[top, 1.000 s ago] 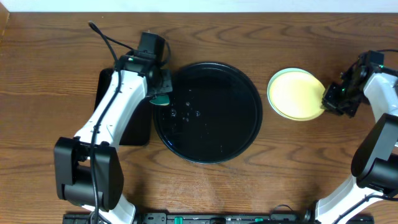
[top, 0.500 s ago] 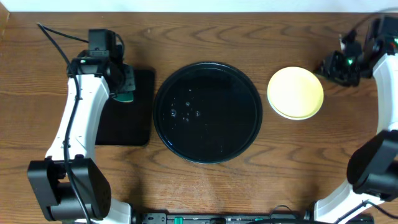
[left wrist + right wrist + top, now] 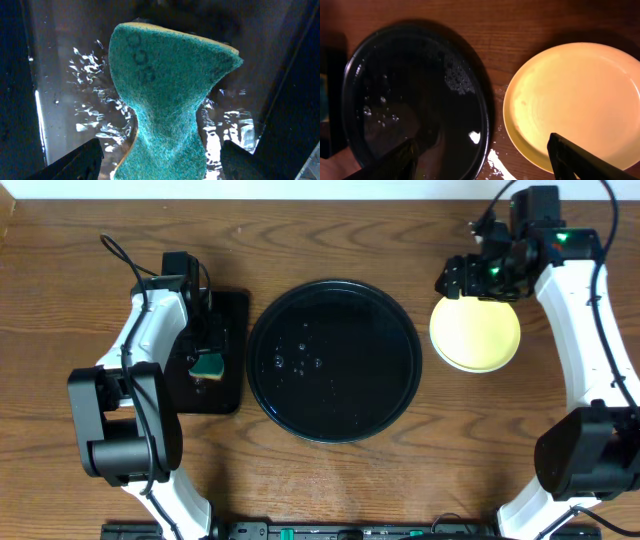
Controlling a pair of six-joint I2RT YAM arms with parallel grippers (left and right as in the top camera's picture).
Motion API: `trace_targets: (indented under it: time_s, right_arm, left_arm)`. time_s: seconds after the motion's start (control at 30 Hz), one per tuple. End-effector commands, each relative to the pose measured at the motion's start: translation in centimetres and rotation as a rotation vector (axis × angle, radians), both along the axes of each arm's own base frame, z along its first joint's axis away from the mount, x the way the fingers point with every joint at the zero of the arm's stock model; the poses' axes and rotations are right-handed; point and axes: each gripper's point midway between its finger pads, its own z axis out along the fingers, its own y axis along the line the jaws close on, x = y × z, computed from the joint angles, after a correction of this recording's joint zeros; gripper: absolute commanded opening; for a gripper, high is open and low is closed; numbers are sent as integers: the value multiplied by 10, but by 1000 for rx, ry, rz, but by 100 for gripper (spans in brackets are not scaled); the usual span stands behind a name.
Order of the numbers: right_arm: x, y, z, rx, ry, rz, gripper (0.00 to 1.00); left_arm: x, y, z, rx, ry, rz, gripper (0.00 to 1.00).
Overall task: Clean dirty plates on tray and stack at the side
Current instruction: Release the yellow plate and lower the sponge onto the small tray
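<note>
Centre: round black tray (image 3: 335,420), glossy, low rim, on the wood-grain table (image 3: 330,490). Water beads are scattered over its floor.

Right of it: yellow plate (image 3: 480,335), pale, smooth, round, with a shallow raised rim. It lies flat on the table just beside the tray, not touching it. Its face looks clean in the right wrist view. Whether other plates lie under it cannot be told. A small wet glint shows on the wood between plate and tray.

Left: sponge (image 3: 165,100), with a coarse green scouring face and a thin yellow layer at its edge, pinched to a waist. It sits on the small rectangular black tray (image 3: 232,310), which is wet and glinting.

The left gripper (image 3: 207,352) is over the rectangular tray. Its fingers (image 3: 75,162) are spread wide either side of the sponge, with a gap on each side, so nothing is gripped.

The right gripper (image 3: 452,278) hangs at the plate's far-left edge. Its fingers (image 3: 580,160) are wide apart, with nothing between them.
</note>
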Motion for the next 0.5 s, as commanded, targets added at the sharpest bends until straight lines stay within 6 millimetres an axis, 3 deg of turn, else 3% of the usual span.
trace_targets:
  time_s: [0.0, 0.17, 0.27, 0.3, 0.43, 0.47]
  right_arm:
    - [1, 3, 0, -41, -9, 13, 81]
    - [-2, 9, 1, -9, 2, 14, 79]
    - [-5, 19, 8, 50, 2, 38, 71]
    - [-7, 24, 13, 77, -7, 49, 64]
    - [-11, 23, 37, 80, -67, 52, 61]
    - [-14, 22, 47, 74, -93, 49, 67]
  left_arm:
    - [3, 1, 23, 3, -37, 6, 77]
    - [13, -5, 87, -25, -198, 22, 77]
    - [17, -11, 127, -68, -331, 70, 77]
    - [15, -13, 143, -84, -378, 101, 78]
    - [13, -13, 172, -99, -472, 141, 78]
    - [12, -13, 175, -98, -481, 140, 78]
